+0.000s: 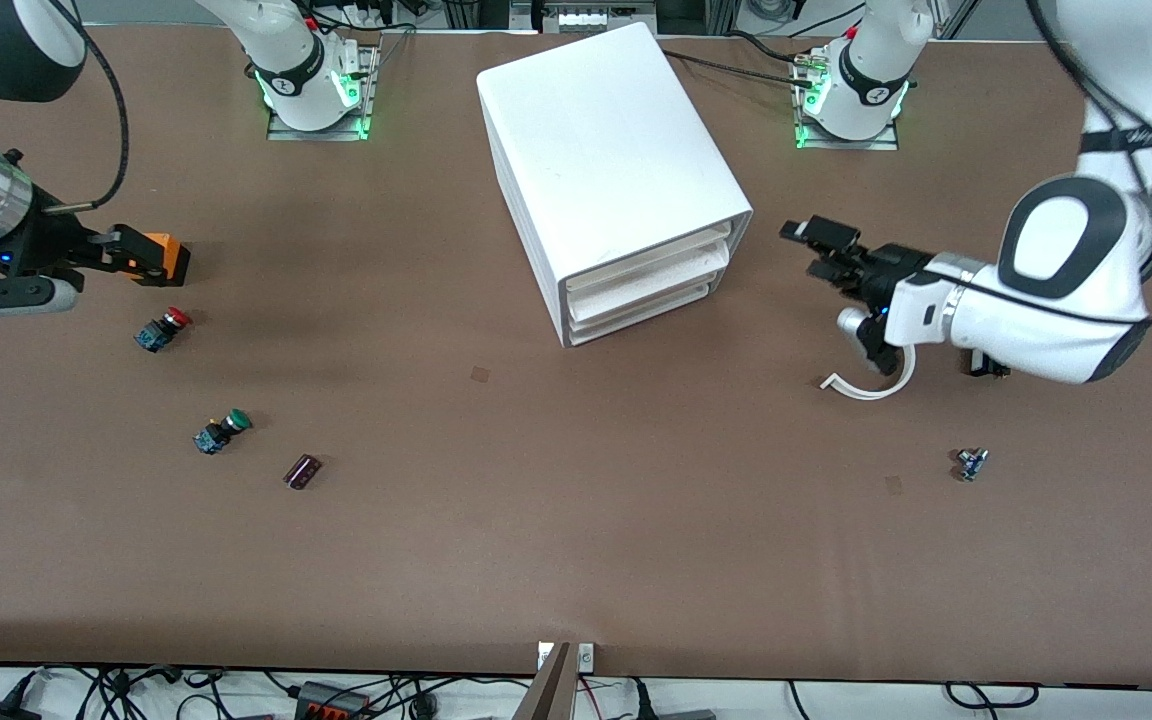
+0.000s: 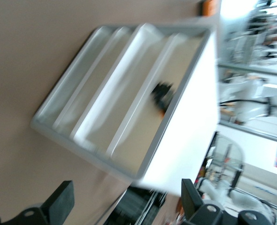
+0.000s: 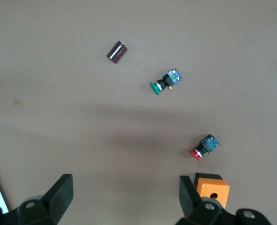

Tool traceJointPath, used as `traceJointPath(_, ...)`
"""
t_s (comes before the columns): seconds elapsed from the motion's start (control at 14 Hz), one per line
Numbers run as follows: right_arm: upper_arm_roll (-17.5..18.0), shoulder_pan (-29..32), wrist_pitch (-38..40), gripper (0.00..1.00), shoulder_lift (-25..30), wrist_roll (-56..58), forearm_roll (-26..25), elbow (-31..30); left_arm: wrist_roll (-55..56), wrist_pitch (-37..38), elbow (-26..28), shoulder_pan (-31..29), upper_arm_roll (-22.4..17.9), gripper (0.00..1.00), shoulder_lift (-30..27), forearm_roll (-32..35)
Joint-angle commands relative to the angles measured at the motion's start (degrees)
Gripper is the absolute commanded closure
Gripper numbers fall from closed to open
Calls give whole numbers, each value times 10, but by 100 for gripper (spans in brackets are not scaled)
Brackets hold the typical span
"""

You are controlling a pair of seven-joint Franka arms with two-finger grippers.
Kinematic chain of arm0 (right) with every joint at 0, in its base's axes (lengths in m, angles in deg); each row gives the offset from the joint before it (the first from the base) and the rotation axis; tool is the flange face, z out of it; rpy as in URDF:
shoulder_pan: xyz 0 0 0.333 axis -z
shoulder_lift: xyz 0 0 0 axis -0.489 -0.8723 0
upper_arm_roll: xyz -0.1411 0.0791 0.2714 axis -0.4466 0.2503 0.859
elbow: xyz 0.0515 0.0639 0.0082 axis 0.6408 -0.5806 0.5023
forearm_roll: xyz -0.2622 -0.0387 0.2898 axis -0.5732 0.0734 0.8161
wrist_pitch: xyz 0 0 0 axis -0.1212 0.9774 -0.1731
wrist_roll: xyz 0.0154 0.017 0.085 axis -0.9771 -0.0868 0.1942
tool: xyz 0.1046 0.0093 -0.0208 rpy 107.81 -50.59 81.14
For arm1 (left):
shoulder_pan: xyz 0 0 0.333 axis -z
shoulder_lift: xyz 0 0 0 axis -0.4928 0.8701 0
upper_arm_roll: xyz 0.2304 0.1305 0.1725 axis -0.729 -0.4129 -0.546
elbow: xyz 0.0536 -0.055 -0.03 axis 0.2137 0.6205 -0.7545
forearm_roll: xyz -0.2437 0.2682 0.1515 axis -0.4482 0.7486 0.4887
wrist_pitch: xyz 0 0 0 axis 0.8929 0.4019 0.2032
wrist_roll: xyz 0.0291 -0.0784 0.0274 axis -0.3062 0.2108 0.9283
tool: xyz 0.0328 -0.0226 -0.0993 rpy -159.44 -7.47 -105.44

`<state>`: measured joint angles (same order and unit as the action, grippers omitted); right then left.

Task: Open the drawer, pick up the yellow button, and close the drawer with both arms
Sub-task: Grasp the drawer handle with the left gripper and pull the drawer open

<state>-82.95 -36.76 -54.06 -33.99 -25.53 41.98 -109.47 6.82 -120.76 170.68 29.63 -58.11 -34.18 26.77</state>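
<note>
- White plastic cabinet (image 1: 616,170) stacks three shallow drawers; the top drawer (image 1: 648,263) looks closed in the front view.
- Left wrist view shows a dark object with an orange edge, probably the button (image 2: 162,96), inside the cabinet.
- Left gripper (image 1: 816,245), fingers spread wide, empty, hovers beside the drawer fronts.
- Right gripper (image 3: 124,199), spread wide, empty, waits above an orange box (image 1: 164,257).
- Two loose round-capped buttons lie near that box: red-capped (image 1: 162,328) and green-capped (image 1: 221,431).
</note>
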Motion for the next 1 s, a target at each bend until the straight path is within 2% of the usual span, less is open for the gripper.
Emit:
traceJointPath(0.0, -2, -11, -36, 0, -15, -22, 22, 8, -115, -36, 34, 5, 4, 0, 34, -104)
traceJointPath(0.14, -2, -17, -45, 0, -28, -24, 63, 16, -137, -64, 93, 10, 14, 0, 35, -133)
traceJointPath(0.29, -2, -30, -44, 0, -30, -23, 65, 20, -152, -98, 118, 17, 28, 2, 42, -133)
traceJointPath(0.57, -3, -31, -40, 0, -27, -16, 61, 22, -190, -102, 133, 21, 41, 21, 53, -133)
traceJointPath(0.71, -4, -31, -37, 0, -27, -19, 60, 22, -217, -104, 155, 29, 42, 25, 56, -137)
traceJointPath(0.79, -5, -30, -37, 0, -27, -14, 61, 23, -228, -112, 165, 33, 42, 32, 52, -138)
traceJointPath(0.93, -6, -29, -37, 0, -26, -12, 61, 23, -234, -112, 167, 34, 43, 58, 51, -138)
